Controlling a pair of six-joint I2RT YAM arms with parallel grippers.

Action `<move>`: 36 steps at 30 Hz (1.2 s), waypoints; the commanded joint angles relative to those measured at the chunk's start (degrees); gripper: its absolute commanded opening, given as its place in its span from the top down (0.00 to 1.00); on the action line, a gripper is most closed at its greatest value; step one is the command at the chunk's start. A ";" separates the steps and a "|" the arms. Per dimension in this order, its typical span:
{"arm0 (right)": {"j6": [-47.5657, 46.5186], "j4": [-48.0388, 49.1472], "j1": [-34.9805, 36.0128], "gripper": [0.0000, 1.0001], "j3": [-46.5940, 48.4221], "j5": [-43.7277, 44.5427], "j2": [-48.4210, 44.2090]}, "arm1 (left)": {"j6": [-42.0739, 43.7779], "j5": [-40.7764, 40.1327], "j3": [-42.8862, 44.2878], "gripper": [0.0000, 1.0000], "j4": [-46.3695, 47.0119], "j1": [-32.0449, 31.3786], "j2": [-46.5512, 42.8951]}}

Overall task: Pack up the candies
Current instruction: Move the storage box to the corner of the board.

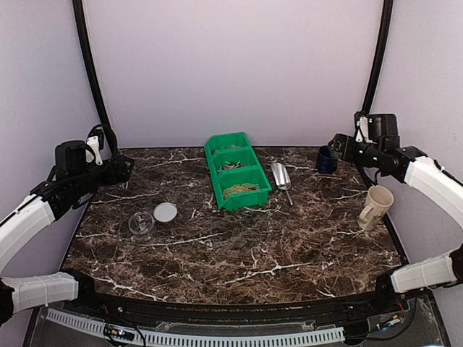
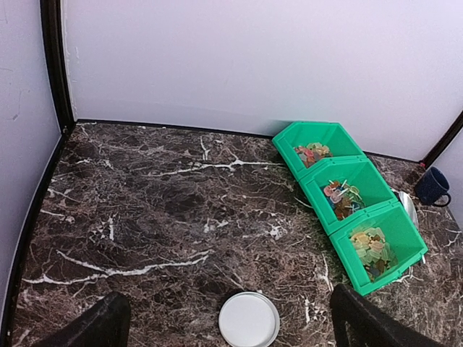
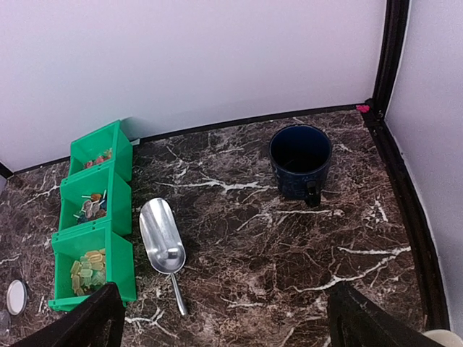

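Candies [image 2: 370, 249] lie in all three compartments of a green bin [image 1: 244, 199] on the desk [image 1: 239, 253]. The clear jar [image 1: 141, 224] looks empty, just beside a lid [image 1: 165, 212]. The left tool [image 1: 124, 170] and right tool [image 1: 340, 144] hang open.

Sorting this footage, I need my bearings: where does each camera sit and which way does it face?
Top external: above and behind the bases, looking down the table; both arms, left tool and right tool show.
Left wrist: on the left arm, facing the green bin and lid; own fingers at bottom.
Right wrist: on the right arm, facing scoop and mug; own fingers at bottom.
Shared: both wrist views show bin and lid.
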 commanded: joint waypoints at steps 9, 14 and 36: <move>0.75 -2.13 8.78 0.02 14.35 6.33 20.45 | 1.55 2.80 -0.60 0.01 -4.57 -0.50 1.17; 1.22 -1.77 12.31 0.02 19.90 8.51 28.86 | 2.14 3.06 -1.95 0.01 -4.86 -0.56 1.18; 1.53 -2.51 19.48 0.26 33.38 -0.45 49.87 | 0.60 6.63 -5.67 0.01 -4.06 -0.58 2.65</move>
